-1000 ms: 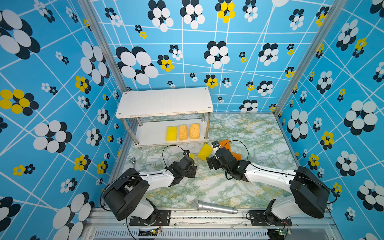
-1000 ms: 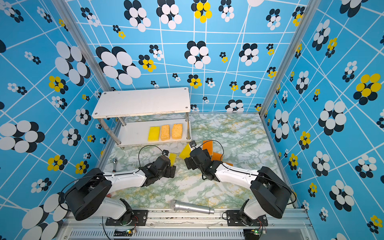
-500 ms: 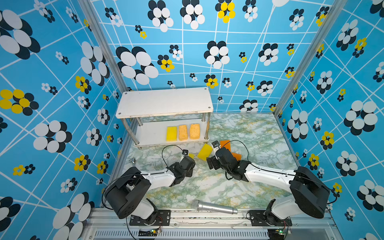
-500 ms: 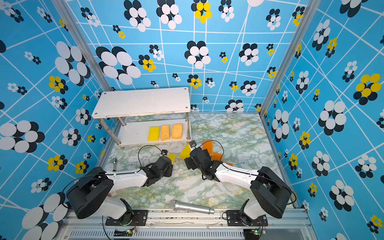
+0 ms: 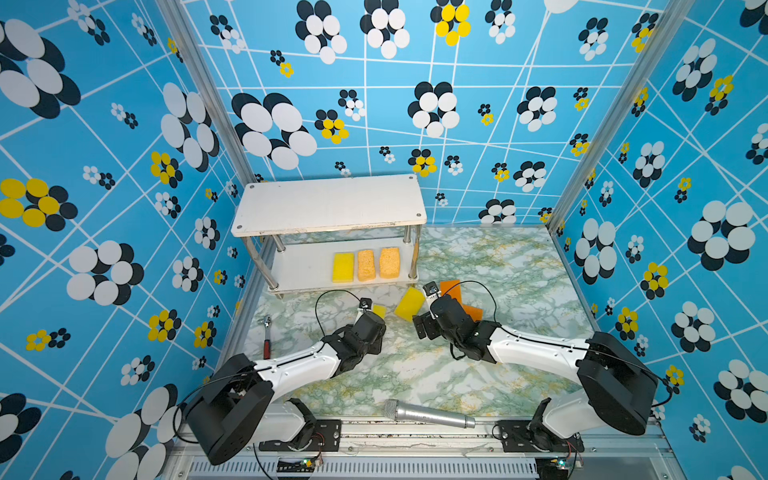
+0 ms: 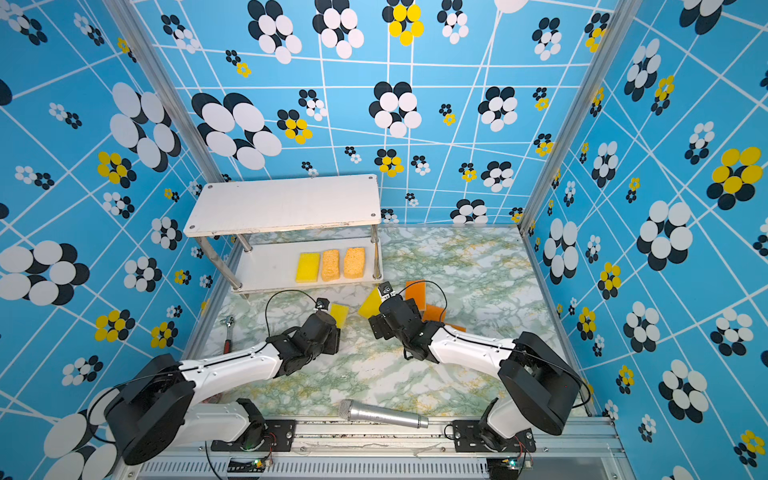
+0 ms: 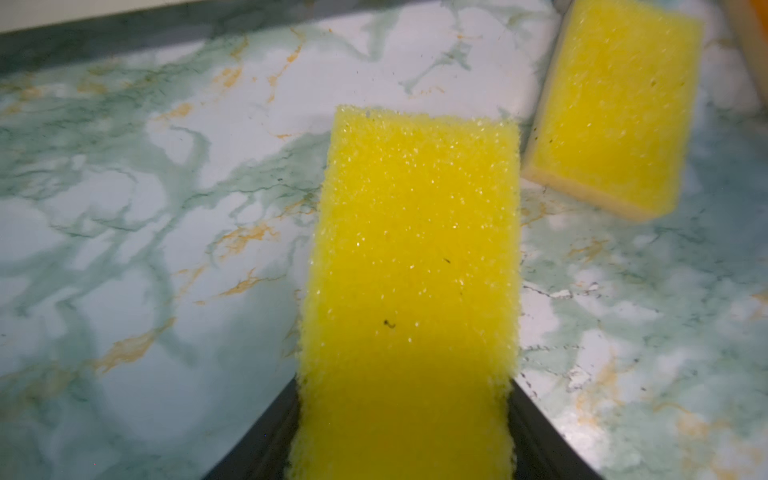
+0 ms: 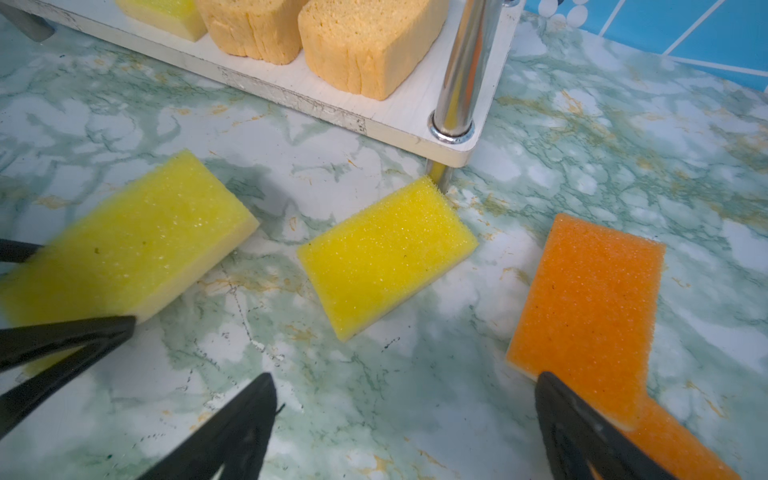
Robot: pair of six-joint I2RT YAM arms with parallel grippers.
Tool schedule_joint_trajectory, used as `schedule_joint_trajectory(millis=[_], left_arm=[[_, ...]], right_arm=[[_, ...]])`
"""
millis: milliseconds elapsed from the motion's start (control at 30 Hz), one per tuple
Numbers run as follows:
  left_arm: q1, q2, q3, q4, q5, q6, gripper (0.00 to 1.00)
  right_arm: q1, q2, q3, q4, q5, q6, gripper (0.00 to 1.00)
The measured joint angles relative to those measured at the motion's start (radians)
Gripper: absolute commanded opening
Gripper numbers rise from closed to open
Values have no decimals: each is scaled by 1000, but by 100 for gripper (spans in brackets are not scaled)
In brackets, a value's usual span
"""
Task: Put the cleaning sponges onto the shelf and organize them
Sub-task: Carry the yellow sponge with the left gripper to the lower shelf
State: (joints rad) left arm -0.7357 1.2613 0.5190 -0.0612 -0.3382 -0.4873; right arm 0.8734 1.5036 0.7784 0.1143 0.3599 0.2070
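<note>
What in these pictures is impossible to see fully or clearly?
- Orange sponges: in both top views the right arm covers part of them, so their number is unsure.
- Shelf: in both top views its upper board hides the tops of the back legs.
- Left gripper: in the left wrist view the held yellow sponge covers its fingertips.
- Small red-handled tool: too small in both top views to name.

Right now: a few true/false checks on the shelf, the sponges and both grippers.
Three sponges lie on the shelf's lower board. True.
The top board holds a sponge. False: it is bare.
The left gripper is clamped on a yellow sponge. True.
The right gripper holds an orange sponge. False: open and empty; that sponge lies on the table.
The microphone lies on the shelf. False: on the table, near the front.
</note>
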Motion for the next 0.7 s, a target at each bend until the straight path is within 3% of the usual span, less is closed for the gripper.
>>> schedule_joint_trajectory(millis=[367,700], left_arm=[[32,-241,36,-180,-37,3,63],[203,-310,95,-232,-44,43,63]], right_arm=[[0,17,0,2,0,0,99],[-2,18,0,2,0,0,99]])
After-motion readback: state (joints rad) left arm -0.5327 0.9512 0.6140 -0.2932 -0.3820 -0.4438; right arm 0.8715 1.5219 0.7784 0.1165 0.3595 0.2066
